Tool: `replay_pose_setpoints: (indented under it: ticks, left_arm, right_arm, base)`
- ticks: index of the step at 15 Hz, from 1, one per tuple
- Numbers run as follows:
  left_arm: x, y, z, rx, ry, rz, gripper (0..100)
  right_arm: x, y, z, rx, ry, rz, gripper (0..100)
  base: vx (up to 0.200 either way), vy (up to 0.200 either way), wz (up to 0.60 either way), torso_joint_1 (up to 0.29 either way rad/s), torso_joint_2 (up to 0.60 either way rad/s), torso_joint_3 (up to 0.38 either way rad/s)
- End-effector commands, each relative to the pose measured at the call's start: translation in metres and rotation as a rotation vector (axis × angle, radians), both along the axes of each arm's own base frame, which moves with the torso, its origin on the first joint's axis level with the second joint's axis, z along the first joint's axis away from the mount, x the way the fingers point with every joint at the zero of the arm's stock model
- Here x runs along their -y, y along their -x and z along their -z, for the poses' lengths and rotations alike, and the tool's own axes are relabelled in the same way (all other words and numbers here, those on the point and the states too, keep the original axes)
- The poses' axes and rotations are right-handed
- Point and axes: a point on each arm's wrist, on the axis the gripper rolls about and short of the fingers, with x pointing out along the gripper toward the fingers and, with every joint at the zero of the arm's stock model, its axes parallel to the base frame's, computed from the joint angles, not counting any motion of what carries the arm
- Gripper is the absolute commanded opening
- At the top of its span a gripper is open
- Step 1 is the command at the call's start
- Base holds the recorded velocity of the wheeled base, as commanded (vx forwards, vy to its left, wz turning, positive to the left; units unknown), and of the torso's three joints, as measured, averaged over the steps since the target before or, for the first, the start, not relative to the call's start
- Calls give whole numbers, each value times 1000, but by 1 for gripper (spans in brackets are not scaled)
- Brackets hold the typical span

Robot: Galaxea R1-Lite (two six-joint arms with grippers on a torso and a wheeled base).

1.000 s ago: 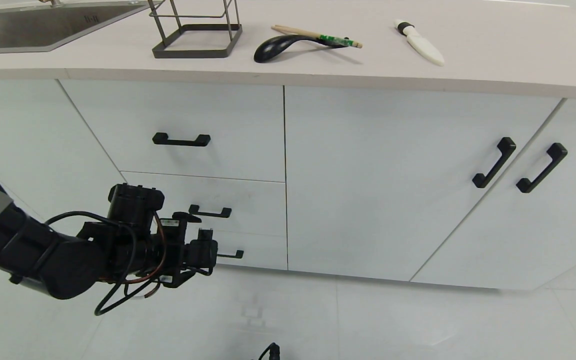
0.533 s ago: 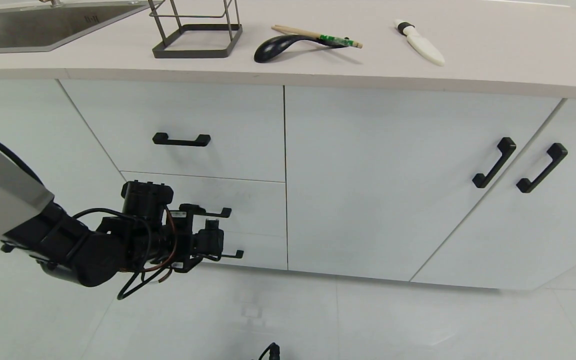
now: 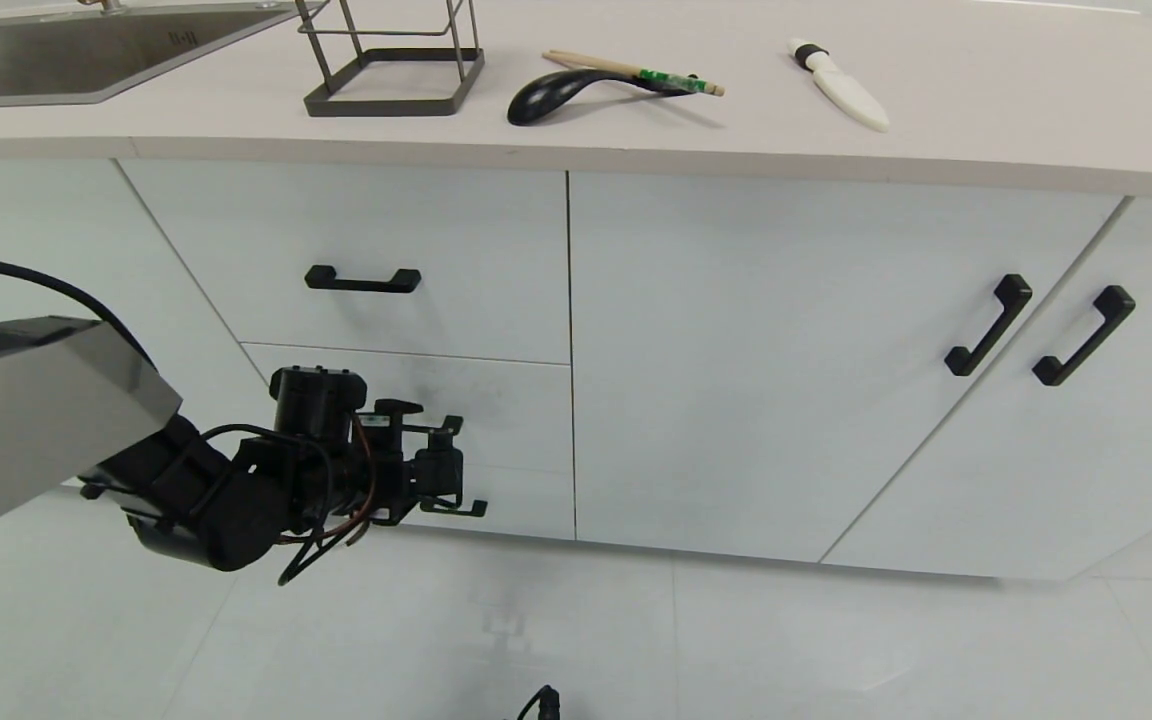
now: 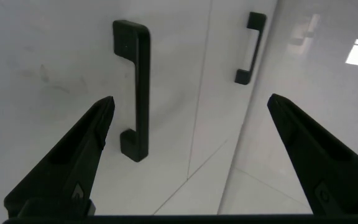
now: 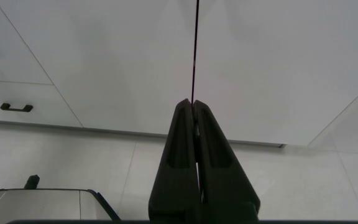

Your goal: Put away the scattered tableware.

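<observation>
The countertop (image 3: pixel 986 110) is seen above white cabinet fronts (image 3: pixel 736 350). Open floor (image 3: pixel 736 640) is left below. The left arm is held low and level before the drawers, its left gripper (image 3: pixel 448 466) spread wide, just short of the middle drawer handle (image 4: pixel 135 93). The right gripper (image 5: pixel 195 109) is pressed together. Near the counter's front edge, the chopsticks (image 3: pixel 636 72) are laid across the black spoon (image 3: pixel 556 92), with the white knife (image 3: pixel 841 88) apart.

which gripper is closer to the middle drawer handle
Left. The left gripper is open just in front of the middle drawer handle, not touching it. The right gripper, shut, faces the cabinet front farther off.
</observation>
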Motion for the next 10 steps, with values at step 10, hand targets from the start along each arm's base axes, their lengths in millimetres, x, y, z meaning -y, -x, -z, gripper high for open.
replay_pose_setpoints:
  ticks: [10]
  left_arm:
    - [4, -12, 25, -33, -12, -3, 100]
  right_arm:
    - [0, 0, 0, -1, 0, -1, 0]
  base:
    - [0, 0, 0, 0, 0, 0]
